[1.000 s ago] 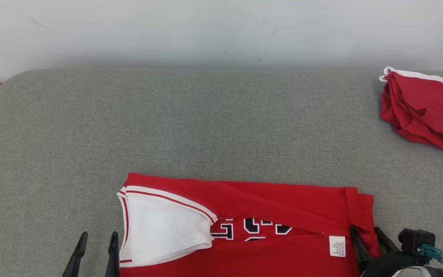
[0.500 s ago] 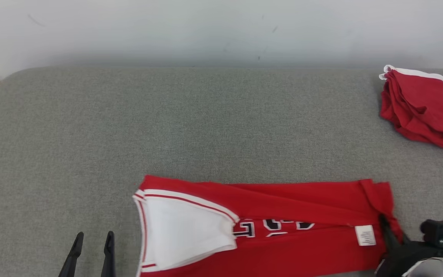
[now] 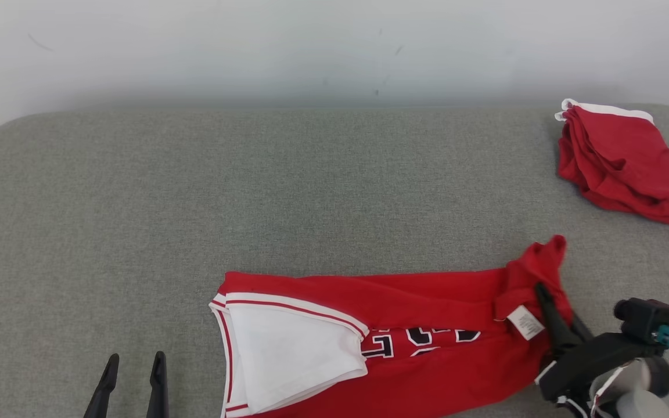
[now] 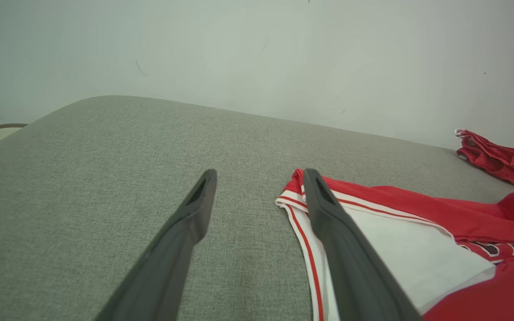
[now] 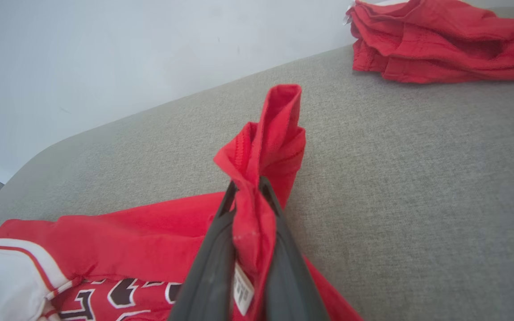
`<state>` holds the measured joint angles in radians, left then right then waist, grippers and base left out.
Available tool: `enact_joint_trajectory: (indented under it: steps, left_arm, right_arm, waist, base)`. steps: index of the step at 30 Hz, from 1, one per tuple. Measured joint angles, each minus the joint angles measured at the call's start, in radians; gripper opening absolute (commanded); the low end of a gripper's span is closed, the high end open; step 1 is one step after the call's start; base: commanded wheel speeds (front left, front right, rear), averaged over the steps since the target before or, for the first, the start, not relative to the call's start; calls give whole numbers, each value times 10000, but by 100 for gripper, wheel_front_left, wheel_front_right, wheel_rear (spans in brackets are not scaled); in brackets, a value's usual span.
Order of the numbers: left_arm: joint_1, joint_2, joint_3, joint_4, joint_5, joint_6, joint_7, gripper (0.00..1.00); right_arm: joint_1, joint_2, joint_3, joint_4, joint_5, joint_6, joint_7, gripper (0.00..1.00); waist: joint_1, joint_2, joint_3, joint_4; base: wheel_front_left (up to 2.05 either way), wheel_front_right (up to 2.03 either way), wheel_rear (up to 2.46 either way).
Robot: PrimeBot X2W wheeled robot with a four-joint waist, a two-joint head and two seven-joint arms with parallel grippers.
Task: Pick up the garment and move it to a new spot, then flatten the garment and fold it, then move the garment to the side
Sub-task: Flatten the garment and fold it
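Two grippers are mine, but just one has work right now: my right gripper (image 5: pixel 247 187) is pinched almost fully closed on the right-hand end of the garment (image 3: pixel 427 313), a bunch of red cloth standing up past my fingertips and the white label (image 3: pixel 525 322) just beside them. My left gripper (image 3: pixel 136 363) is spread wide and holds nothing, hovering over the grey cushion (image 3: pixel 311 191) near the garment's white-trimmed end. The garment lies on the near part of the cushion as a long narrow band, flat except for that raised end, so I judge the relocating, flattening and lengthwise folding done. What I think is left: a fold across to shorten it, then carrying it aside, perhaps toward the other red pile (image 3: pixel 619 162) well apart at the far right
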<state>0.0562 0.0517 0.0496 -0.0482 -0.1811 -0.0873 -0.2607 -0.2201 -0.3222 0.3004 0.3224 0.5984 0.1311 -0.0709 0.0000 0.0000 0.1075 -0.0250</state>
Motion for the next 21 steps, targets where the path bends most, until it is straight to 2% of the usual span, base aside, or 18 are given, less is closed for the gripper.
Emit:
enact_joint_trajectory:
  steps: [13,21]
  left_arm:
    - [-12,-4,6,128,-176,109,0,100]
    - [-91,-4,-153,209,-242,188,0,100]
  right_arm:
    - [436,589,2196,-3260,2487,-4,1505,0]
    - [-203,1179,3315,-3632,3252,-6,1956,0]
  waist:
    - [0,0,-92,211]
    - [-1,0,-175,538]
  base:
    - [0,0,0]
    - [0,0,0]
